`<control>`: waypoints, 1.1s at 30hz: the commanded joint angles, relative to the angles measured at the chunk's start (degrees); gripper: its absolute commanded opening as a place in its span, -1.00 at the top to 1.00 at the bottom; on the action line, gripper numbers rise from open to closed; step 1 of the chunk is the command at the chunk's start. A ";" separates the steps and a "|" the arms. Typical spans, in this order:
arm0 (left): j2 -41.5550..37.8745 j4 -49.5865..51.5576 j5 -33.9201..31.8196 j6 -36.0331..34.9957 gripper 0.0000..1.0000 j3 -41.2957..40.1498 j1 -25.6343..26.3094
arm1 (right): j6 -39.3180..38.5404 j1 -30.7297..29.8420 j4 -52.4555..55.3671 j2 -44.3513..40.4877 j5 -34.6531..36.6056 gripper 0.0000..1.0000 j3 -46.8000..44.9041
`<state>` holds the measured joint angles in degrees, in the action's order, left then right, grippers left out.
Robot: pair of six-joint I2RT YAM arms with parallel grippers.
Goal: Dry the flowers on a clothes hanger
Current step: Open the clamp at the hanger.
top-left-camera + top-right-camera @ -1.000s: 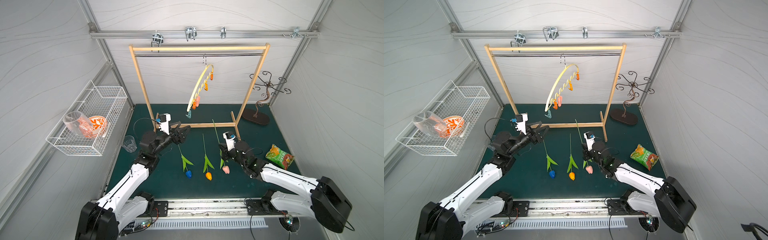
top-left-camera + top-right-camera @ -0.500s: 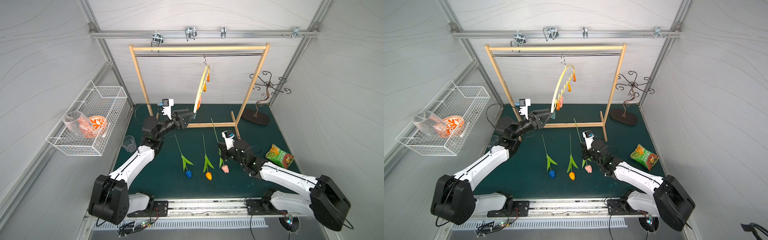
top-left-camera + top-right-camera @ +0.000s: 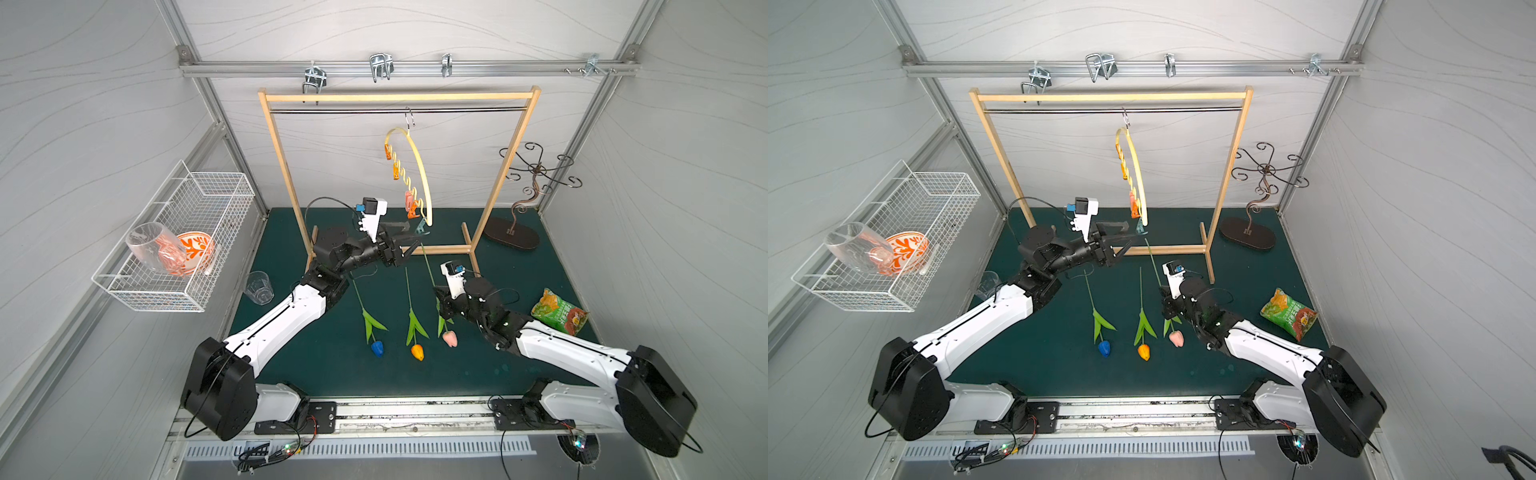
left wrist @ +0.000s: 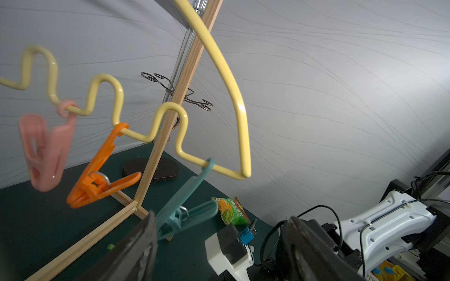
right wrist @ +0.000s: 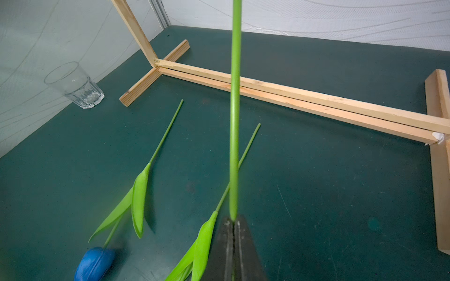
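The clothes hanger (image 3: 422, 174) hangs by its metal hook from the dark rail of the wooden rack (image 3: 399, 97). In both top views it is turned nearly edge-on, so its wavy bar and clips bunch together. The left wrist view opens it out. There a pink clip (image 4: 45, 150), an orange clip (image 4: 97, 175) and a teal clip (image 4: 186, 206) dangle from separate dips of the bar, the teal one at the lowest end.

The left gripper (image 3: 415, 240) is raised just beside that end, its fingers (image 4: 136, 245) spread wide with nothing between them. One fingertip looks to be touching the teal clip's lower end, though it may only overlap it in that view.

The right gripper (image 5: 233, 222) has its jaws pressed together on the stem of the pink tulip (image 3: 450, 338). This pinch is plain only in the right wrist view, because from above the wrist covers it. The stem slants up from the grip, and its free end is near the teal clip but apart from it. The pink head sits low, close to the green mat (image 3: 332, 374).

The blue tulip (image 3: 377, 348) and orange tulip (image 3: 417, 352) lie flat on the mat beside it, heads toward the robot. The right wrist view also shows a glass (image 5: 73, 85) near the rack's foot. The left wrist view catches a snack bag (image 4: 231, 209) on the mat beyond the teal clip.
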<state>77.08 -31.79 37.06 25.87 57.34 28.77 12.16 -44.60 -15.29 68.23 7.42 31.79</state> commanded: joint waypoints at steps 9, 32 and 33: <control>8.13 2.38 0.06 -3.41 -0.65 11.67 1.04 | 0.36 0.08 2.17 1.97 -0.66 1.00 2.47; 20.91 22.52 -21.61 -13.36 -0.73 32.34 11.93 | 0.98 0.07 2.96 2.44 -0.65 1.00 3.08; 21.70 23.35 -22.28 -13.02 -0.72 33.65 12.09 | 1.01 0.07 3.11 2.60 -0.57 1.00 3.21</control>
<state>97.38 -11.22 19.77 13.45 85.86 41.01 12.45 -44.60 -13.10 70.30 6.96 33.69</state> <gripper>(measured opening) 0.864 0.046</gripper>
